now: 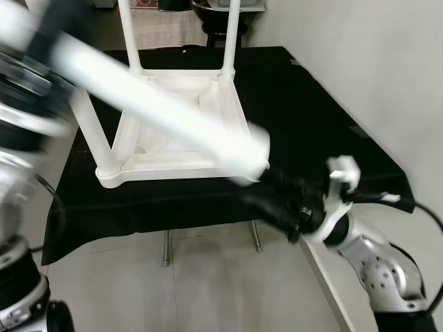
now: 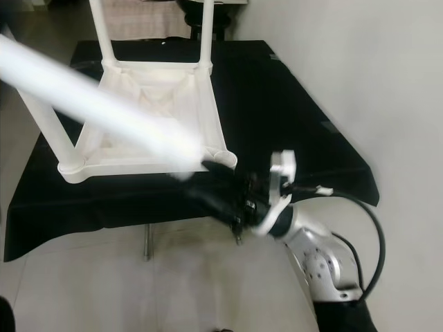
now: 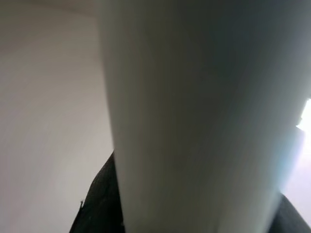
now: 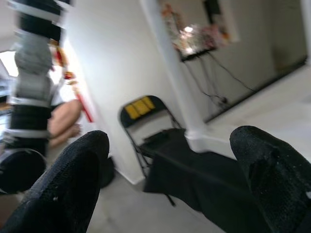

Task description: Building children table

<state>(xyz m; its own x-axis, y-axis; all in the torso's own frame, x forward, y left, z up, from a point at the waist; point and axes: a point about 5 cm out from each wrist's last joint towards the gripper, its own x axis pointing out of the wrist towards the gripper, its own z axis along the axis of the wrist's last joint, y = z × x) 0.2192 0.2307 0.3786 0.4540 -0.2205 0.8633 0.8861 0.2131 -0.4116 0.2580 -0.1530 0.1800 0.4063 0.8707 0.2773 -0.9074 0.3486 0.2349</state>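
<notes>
A small white plastic table (image 1: pixel 176 124) lies upside down on a worktop (image 1: pixel 311 124) draped in black cloth, its top flat on the cloth and its legs pointing up. Two far legs stand upright at about 12 o'clock, and a third rises at the near left corner, around 9 o'clock. The near right corner, towards 5 o'clock, carries no leg.

A loose white table leg (image 1: pixel 159 104) crosses the scene as a long, blurred tube. Its long axis runs diagonally from 10 o'clock down to 4 o'clock, with the free round end hanging just above the table's near right corner. The upper end disappears into the blurred left arm at the top left of the head views. In the left wrist view the leg (image 3: pixel 194 121) lies close against the camera, and it cannot be told how the left tool is set.

The right tool (image 1: pixel 277 200) sits at about 4 o'clock, just below the leg's free end at the worktop's near edge. Its two black fingers (image 4: pixel 63 189) are spread wide with nothing between them.

The floor is pale tile. A plain white wall runs along the right side. The right wrist view shows a black folding chair (image 4: pixel 146 126) beyond the cloth's edge.
</notes>
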